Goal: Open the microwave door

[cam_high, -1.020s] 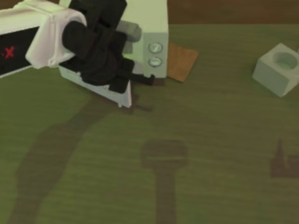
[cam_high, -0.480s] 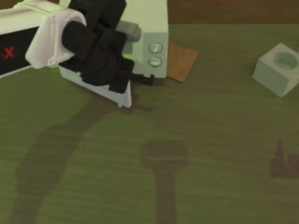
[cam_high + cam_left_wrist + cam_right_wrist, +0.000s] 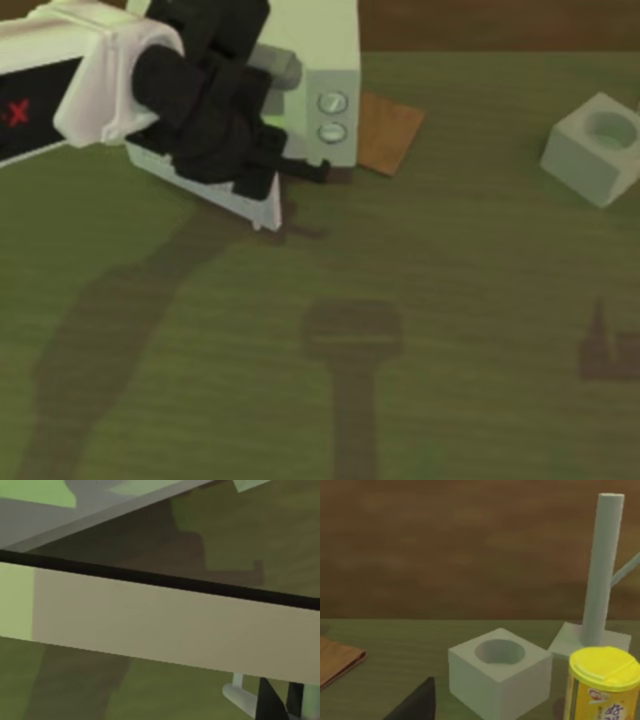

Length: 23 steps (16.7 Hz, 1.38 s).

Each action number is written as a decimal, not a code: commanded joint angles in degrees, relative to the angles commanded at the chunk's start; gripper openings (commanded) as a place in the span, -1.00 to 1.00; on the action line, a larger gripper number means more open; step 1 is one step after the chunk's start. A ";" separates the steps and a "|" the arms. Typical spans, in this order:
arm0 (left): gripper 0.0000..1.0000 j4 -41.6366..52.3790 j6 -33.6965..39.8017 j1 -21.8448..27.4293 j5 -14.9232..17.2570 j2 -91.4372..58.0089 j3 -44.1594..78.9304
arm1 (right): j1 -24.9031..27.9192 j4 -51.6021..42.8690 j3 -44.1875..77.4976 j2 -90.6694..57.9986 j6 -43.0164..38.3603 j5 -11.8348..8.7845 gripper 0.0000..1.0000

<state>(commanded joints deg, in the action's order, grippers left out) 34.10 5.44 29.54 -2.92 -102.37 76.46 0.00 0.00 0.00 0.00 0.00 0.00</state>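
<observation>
White microwave (image 3: 320,60) is seen at the table's (image 3: 450,300) far left edge, its door (image 3: 215,195) swung partly outward. The left gripper (image 3: 290,170) is placed at the door's free edge; its finger opening cannot be told. The right arm is out of the top view.

The left arm (image 3: 95,85) was white with a black panel bearing a red mark — its wrist and gripper (image 3: 300,168) black.
</observation>
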 joint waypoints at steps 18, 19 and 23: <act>-1.00 -0.90 -7.93 -2.75 4.25 4.26 -4.75 | 0.00 0.00 0.00 0.00 0.00 0.00 1.00; -1.00 -0.90 -7.93 -2.75 4.25 4.26 -4.75 | 0.00 0.00 0.00 0.00 0.00 0.00 1.00; -1.00 -0.90 -7.93 -2.75 4.25 4.26 -4.75 | 0.00 0.00 0.00 0.00 0.00 0.00 1.00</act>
<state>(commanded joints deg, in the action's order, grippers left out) 33.20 -2.49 26.79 1.33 -98.11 71.71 0.00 0.00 0.00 0.00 0.00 0.00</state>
